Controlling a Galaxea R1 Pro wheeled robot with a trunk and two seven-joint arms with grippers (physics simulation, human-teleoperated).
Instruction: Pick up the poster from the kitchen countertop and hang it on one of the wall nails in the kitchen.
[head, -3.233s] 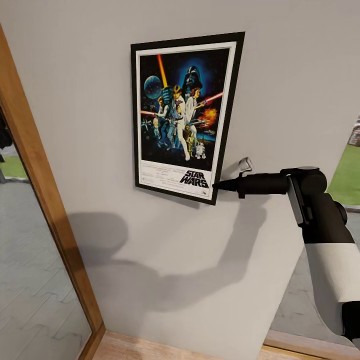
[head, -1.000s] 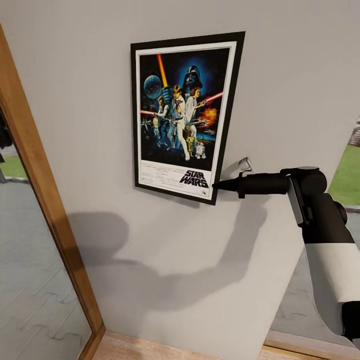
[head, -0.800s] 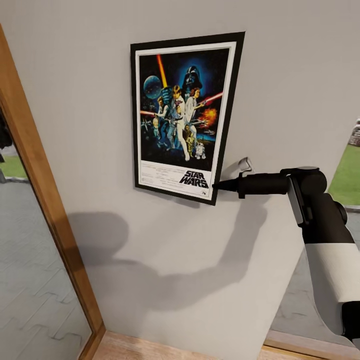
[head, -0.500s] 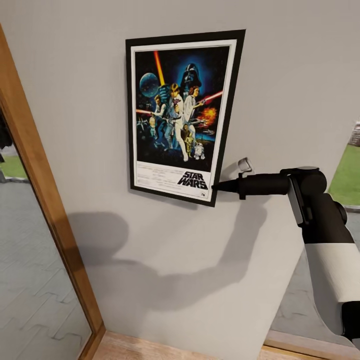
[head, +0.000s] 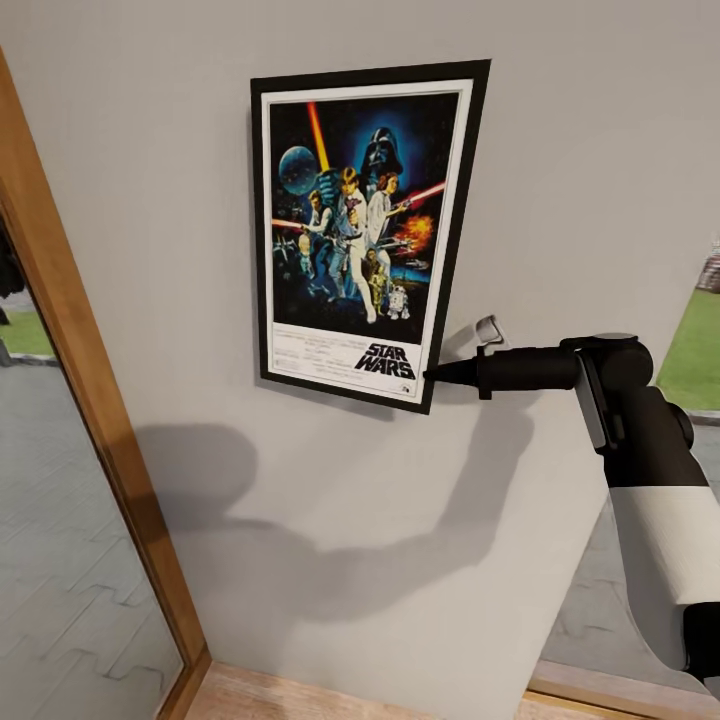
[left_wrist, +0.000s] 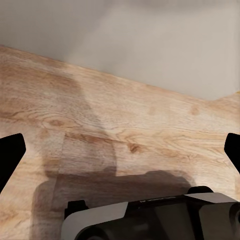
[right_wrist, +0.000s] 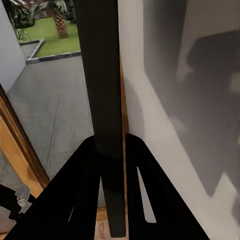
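Your right claw (head: 432, 374) pinches the lower right corner of the poster (head: 362, 225), which stands long-axis-upright against the grey wall (head: 560, 160), upper centre of frame, while your left claw (left_wrist: 120, 150) gapes wide over wood floor (left_wrist: 100, 125).

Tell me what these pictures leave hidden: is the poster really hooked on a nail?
- The nail: in the head view the poster covers the wall behind it, so hooking cannot be confirmed.
- The poster's back: in the right wrist view just its dark edge shows, clamped in the right pincer.
- The left pincer's fingers: cut off by the picture's sides over the wood floor.
- The right arm: runs off the head view's right edge.
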